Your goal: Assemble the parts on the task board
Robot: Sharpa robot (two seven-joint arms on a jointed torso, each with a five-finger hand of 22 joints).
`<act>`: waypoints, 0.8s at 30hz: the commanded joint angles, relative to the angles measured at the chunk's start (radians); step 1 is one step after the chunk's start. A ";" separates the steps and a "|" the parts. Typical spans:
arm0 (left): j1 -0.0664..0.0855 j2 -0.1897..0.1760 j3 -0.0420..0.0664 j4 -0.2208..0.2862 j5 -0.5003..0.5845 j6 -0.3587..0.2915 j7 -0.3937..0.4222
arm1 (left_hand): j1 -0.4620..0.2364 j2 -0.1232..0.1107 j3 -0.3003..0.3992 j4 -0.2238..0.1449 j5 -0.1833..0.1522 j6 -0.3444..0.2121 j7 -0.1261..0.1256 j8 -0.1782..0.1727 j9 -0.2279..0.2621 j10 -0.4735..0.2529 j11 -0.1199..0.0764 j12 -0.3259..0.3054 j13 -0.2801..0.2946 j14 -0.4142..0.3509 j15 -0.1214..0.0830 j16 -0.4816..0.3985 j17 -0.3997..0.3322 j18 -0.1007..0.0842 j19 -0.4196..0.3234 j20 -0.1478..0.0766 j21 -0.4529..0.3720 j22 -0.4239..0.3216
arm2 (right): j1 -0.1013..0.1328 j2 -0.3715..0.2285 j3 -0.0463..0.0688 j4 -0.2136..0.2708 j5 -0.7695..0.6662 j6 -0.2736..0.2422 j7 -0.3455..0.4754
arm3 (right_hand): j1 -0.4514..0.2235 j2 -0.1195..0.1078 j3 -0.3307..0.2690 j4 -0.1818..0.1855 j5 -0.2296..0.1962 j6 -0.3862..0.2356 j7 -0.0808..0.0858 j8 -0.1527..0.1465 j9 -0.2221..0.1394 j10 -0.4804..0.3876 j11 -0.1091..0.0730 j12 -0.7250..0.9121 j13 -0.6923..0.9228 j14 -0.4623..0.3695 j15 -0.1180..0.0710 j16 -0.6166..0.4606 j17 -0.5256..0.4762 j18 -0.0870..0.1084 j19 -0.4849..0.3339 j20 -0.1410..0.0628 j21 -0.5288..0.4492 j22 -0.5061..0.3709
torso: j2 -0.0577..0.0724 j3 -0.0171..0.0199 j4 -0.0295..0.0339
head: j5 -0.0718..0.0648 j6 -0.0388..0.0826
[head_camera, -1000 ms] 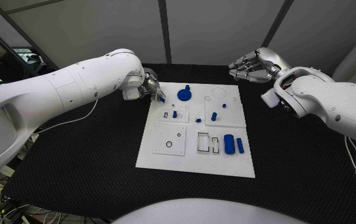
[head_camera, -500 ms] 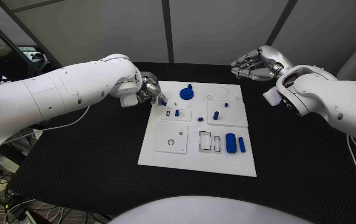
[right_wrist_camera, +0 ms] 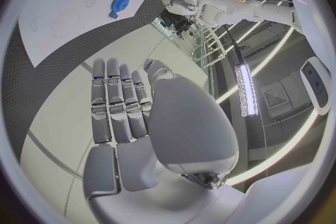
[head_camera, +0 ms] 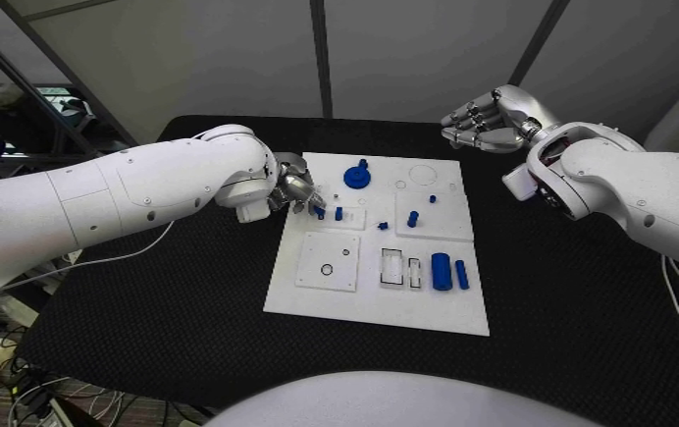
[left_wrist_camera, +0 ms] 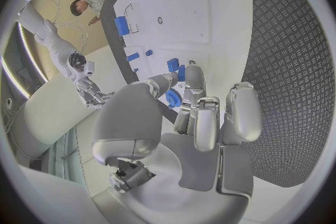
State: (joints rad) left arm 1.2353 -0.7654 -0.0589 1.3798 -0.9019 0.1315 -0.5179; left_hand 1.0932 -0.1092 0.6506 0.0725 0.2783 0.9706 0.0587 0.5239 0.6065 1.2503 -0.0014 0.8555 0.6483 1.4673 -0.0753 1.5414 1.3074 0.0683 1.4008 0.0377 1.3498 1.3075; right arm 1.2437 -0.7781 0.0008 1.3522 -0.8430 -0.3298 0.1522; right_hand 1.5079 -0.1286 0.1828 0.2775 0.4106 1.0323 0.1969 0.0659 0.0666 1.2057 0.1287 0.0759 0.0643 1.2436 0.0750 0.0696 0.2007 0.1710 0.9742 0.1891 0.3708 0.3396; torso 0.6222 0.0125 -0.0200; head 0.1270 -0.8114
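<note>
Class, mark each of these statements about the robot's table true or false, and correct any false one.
1. The task board is white. True.
2. The right hand holds a blue part. False: it is raised behind the board and holds nothing.
3. The left hand is at the board's left edge. True.
4. Two long blue parts lie side by side on the bare black table. False: they lie on the board.
</note>
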 commanded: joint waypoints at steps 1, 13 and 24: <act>-0.006 0.002 0.000 0.003 -0.070 -0.031 0.002 | -0.012 0.004 0.141 -0.137 0.007 -0.001 -0.008 0.006 -0.001 0.031 -0.024 0.005 0.000 0.092 -0.005 0.003 0.226 0.000 0.002 -0.005 0.005 0.033 | 0.002 0.001 0.001 0.001 0.003 0.007 0.003 | -0.002 0.004 0.005 -0.001 0.003 -0.006 0.000 0.000 0.000 -0.009 0.001 -0.002 0.000 0.002 0.007 -0.006 -0.001 0.011 0.007 -0.001 -0.006 -0.001 | 0.000 -0.0001 0.0012 | -0.002 0.001; -0.015 0.020 0.000 -0.014 -0.115 -0.035 -0.001 | -0.025 0.001 0.153 -0.146 0.020 0.000 -0.010 0.015 -0.002 0.037 -0.026 0.013 0.006 0.092 -0.007 0.003 0.226 -0.001 0.005 -0.006 0.007 0.037 | 0.001 0.002 0.001 0.001 0.003 0.008 0.002 | -0.002 0.004 0.006 -0.001 0.006 -0.006 0.000 0.000 0.000 -0.009 0.001 -0.002 0.000 0.002 0.007 -0.006 -0.002 0.011 0.008 -0.001 -0.006 -0.002 | 0.001 0.0004 -0.0008 | -0.003 -0.003; -0.015 0.031 0.000 -0.011 -0.136 -0.013 -0.004 | -0.029 0.000 0.157 -0.150 0.025 0.000 -0.010 0.018 -0.002 0.038 -0.026 0.014 0.006 0.092 -0.007 0.003 0.226 -0.001 0.005 -0.007 0.007 0.038 | 0.001 0.004 0.001 0.001 0.003 0.016 0.001 | -0.002 0.003 0.007 -0.001 0.007 -0.006 0.000 0.000 0.000 -0.009 0.001 -0.002 0.000 0.002 0.007 -0.006 -0.002 0.011 0.008 -0.001 -0.007 -0.002 | 0.000 0.0004 -0.0003 | -0.005 -0.005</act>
State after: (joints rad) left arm 1.2191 -0.7355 -0.0594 1.3675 -1.0129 0.1066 -0.5198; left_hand 1.0638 -0.1229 0.6763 0.0467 0.2981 0.9703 0.0551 0.5385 0.6037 1.2570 -0.0053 0.8667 0.6544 1.4673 -0.0752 1.5414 1.3075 0.0683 1.4043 0.0341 1.3538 1.3074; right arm 1.2434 -0.7744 0.0008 1.3518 -0.8429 -0.3231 0.1512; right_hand 1.5079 -0.1286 0.1827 0.2774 0.4153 1.0323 0.1968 0.0658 0.0666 1.2057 0.1287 0.0759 0.0643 1.2436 0.0750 0.0696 0.1998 0.1710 0.9742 0.1891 0.3673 0.3388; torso 0.6233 0.0128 -0.0201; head 0.1217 -0.8159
